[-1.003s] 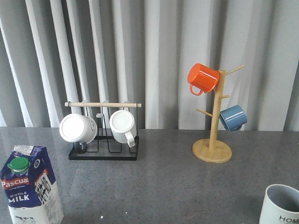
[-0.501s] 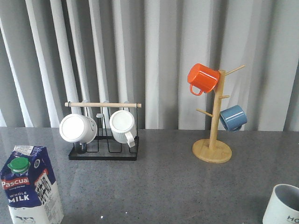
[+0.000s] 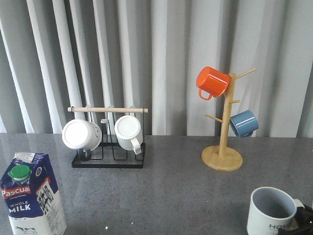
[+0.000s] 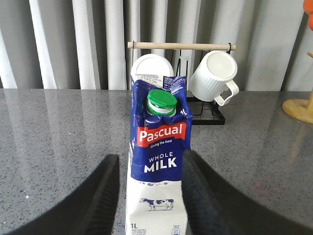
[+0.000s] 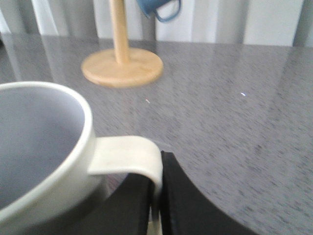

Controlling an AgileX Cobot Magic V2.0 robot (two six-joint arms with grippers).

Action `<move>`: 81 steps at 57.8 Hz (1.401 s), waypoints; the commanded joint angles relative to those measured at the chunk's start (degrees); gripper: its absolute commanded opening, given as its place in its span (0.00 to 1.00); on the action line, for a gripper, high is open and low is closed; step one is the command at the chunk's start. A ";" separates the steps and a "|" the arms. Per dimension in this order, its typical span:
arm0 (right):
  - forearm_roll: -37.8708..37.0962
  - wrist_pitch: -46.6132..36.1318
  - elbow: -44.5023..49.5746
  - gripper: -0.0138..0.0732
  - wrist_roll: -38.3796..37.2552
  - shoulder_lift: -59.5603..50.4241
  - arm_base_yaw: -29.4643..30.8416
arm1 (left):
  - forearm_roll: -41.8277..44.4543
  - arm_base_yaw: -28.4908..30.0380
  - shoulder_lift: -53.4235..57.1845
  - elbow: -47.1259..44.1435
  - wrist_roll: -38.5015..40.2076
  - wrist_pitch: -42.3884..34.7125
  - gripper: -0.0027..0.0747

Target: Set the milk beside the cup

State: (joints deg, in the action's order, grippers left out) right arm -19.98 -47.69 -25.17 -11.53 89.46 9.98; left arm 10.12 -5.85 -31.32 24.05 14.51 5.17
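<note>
The milk (image 3: 32, 196), a blue-and-white carton with a green cap, stands upright at the front left of the grey table. In the left wrist view the milk (image 4: 159, 147) stands beyond my left gripper's (image 4: 150, 156) partly open fingers, which do not hold it. The cup (image 3: 271, 210), pale with a grey inside, is at the front right. My right gripper (image 5: 155, 205) is shut on the handle of the cup (image 5: 44, 142), and its black tip (image 3: 302, 220) shows beside the cup.
A black wire rack (image 3: 108, 161) with a wooden bar holds two white ribbed mugs at the back left. A wooden mug tree (image 3: 222, 157) at the back right carries an orange mug (image 3: 212, 82) and a blue mug (image 3: 243, 123). A grey curtain hangs behind the table.
The cup, held by my right gripper, has moved left from the lower right edge of the front view toward the table's middle. The milk has not moved.
</note>
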 commanded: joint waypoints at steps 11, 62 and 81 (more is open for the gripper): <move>26.62 -2.98 -1.24 0.15 9.92 -2.92 -19.43 | -0.37 0.10 -0.56 2.17 0.16 -4.17 0.43; 42.74 -8.11 -8.37 0.17 11.86 7.45 -30.93 | -0.37 0.10 -0.56 2.17 0.16 -4.17 0.43; 46.84 -8.19 -9.68 0.17 15.87 9.96 -35.86 | -0.37 0.10 -0.56 2.17 0.16 -4.10 0.43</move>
State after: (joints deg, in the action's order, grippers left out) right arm 25.90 -51.12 -33.08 3.69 100.56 -25.16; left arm 10.07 -5.85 -31.32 24.05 14.51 5.17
